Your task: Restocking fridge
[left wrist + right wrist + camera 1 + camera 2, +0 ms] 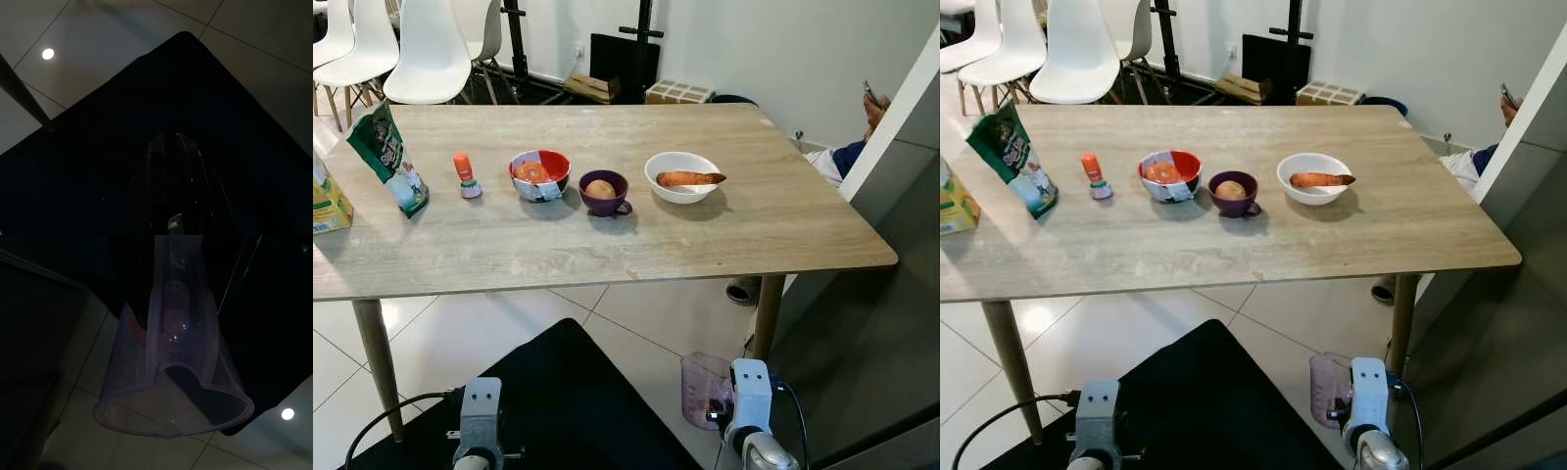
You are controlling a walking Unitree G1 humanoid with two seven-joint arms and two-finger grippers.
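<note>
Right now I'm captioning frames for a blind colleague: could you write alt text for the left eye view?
A wooden table holds a snack bag, an orange-capped bottle, a red bowl, a purple cup and a white bowl with a carrot. The right gripper holds a clear jug low.

Home dining room: table (607, 245), chairs (431, 49).

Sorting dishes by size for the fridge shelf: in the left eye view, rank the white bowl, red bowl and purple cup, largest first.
1. white bowl
2. red bowl
3. purple cup
All stand in one row, so nearness hardly skews this.
</note>
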